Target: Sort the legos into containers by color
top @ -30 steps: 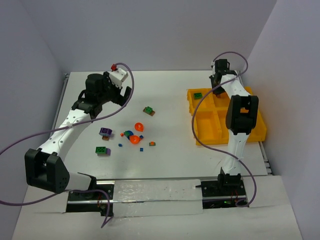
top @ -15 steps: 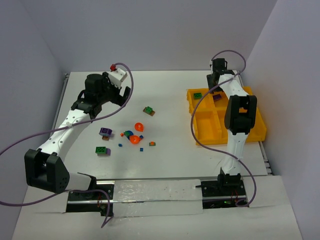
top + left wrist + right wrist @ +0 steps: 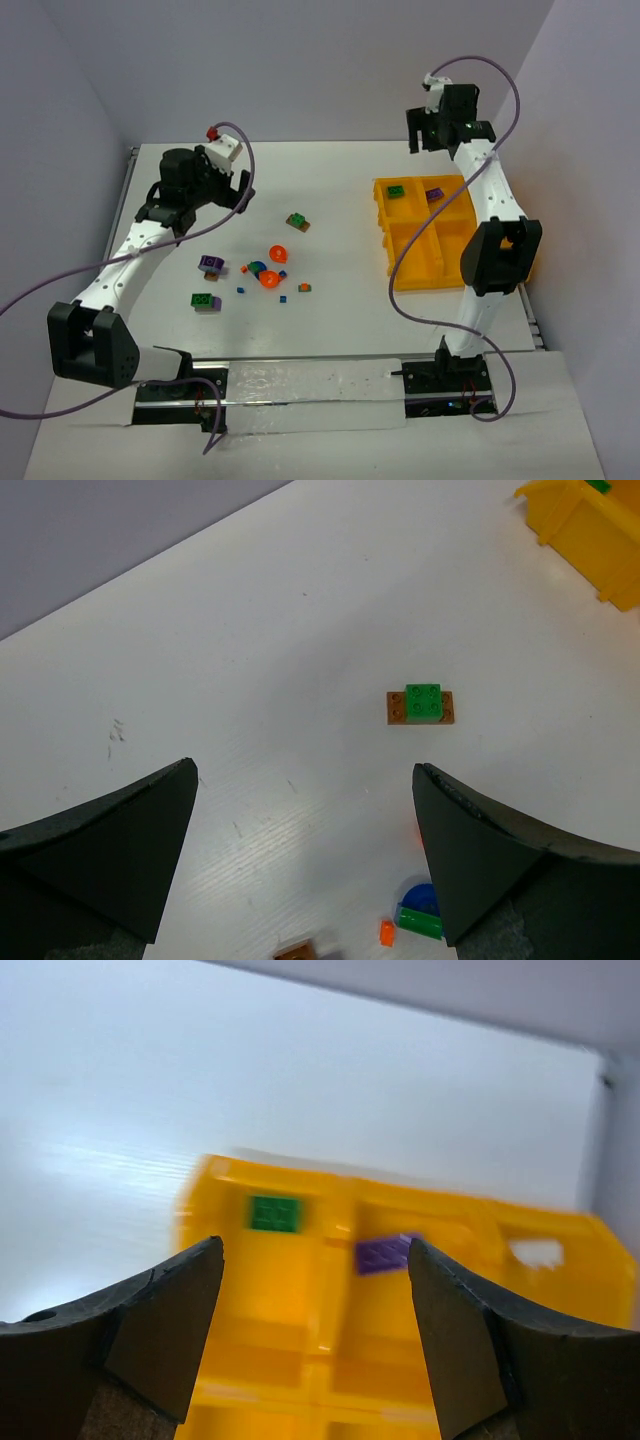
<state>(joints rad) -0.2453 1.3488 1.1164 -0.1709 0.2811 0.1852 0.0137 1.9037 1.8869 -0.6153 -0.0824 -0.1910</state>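
Observation:
The yellow-orange tray of containers [image 3: 388, 232] stands at the right. A green brick [image 3: 397, 190] lies in its far-left compartment and a purple brick [image 3: 435, 194] in the one beside it. My right gripper [image 3: 425, 140] hangs open above the tray's far edge, holding nothing. In the right wrist view both the green brick [image 3: 274, 1213] and the purple brick [image 3: 385, 1254] lie below the open gripper [image 3: 315, 1250]. My left gripper [image 3: 232, 190] is open over the table's left half. Loose legos lie mid-table: a green-on-brown brick [image 3: 297, 222], two orange dishes [image 3: 268, 279], a purple brick [image 3: 211, 264] and a green-on-purple brick [image 3: 205, 301].
Tiny blue and orange bits [image 3: 283, 298] lie scattered around the dishes. The left wrist view shows the green-on-brown brick [image 3: 421, 705], a blue dome with a green piece [image 3: 420, 912], an orange bit [image 3: 386, 932] and the tray's corner [image 3: 585, 525]. Walls close in the table's back and sides.
My right gripper opened, let the purple brick go into the tray, and rose back from the tray. The left gripper shifted slightly left.

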